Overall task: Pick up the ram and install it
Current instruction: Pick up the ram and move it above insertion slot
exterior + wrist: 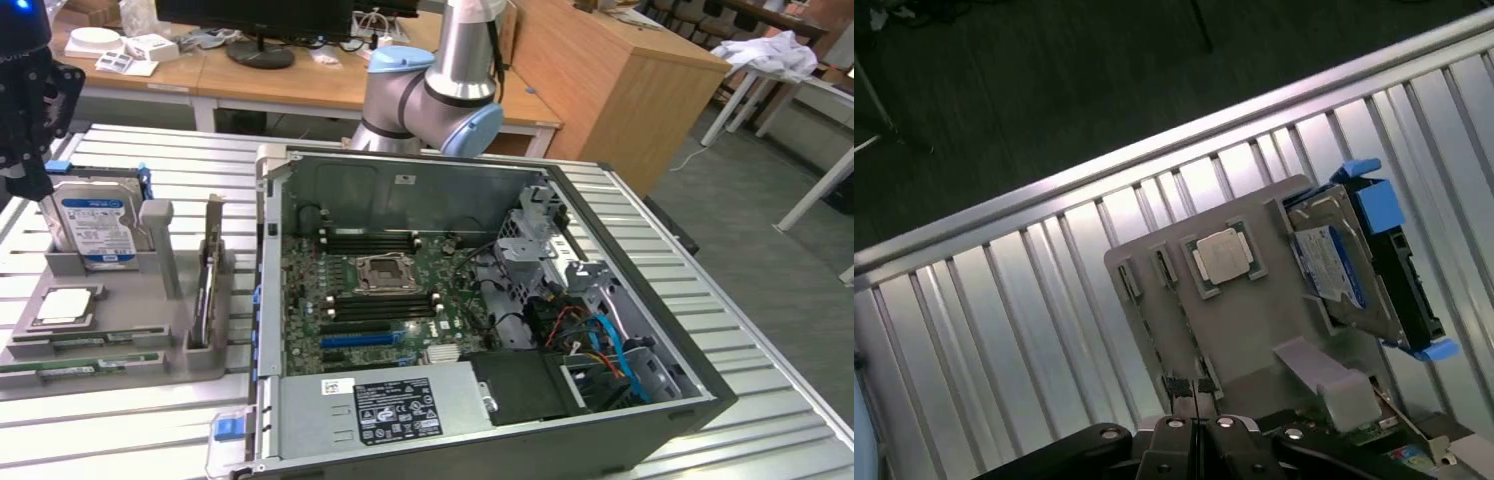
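Two ram sticks, thin and green, lie on edge in the front slots of the grey holder (134,310): one ram (87,343) behind, another ram (67,370) in front. My gripper (19,185) hangs above the holder's far corner at the exterior view's left. In the wrist view the gripper (1197,425) is shut, its fingers pressed together with nothing between them, and the holder (1254,320) lies below. The open computer case (627,300) shows black memory slots (380,240) beside the CPU socket (383,270).
A blue-labelled hard drive (96,225) stands in the holder, seen also as the hard drive (1349,265) in the wrist view. A silver CPU chip (64,305) (1224,255) lies flat. A card (210,270) stands upright. The ribbed metal table (134,440) ends at an edge (1154,150).
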You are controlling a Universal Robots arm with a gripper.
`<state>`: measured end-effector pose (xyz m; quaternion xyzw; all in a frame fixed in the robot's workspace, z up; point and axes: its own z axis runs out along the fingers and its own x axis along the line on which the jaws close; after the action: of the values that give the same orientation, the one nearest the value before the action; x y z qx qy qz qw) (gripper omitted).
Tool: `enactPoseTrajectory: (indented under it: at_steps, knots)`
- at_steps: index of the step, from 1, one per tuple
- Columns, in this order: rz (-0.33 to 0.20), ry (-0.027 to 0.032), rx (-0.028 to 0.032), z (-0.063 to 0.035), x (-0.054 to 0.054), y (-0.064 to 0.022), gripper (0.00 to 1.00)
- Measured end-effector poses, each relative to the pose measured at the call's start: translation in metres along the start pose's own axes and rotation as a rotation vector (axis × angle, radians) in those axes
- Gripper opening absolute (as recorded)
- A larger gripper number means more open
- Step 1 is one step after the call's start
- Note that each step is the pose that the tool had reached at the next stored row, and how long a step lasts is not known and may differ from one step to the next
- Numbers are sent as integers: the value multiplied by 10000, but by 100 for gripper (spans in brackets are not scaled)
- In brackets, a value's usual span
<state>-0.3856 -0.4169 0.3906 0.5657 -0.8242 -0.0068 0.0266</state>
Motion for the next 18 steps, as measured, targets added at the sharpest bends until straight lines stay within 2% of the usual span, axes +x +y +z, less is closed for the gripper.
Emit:
enactPoseTrajectory:
  at_steps: [6,18]
  knots:
    - [-826,34,30,1,1,2,11]
    - [-2815,116,102,2,1,3,11]
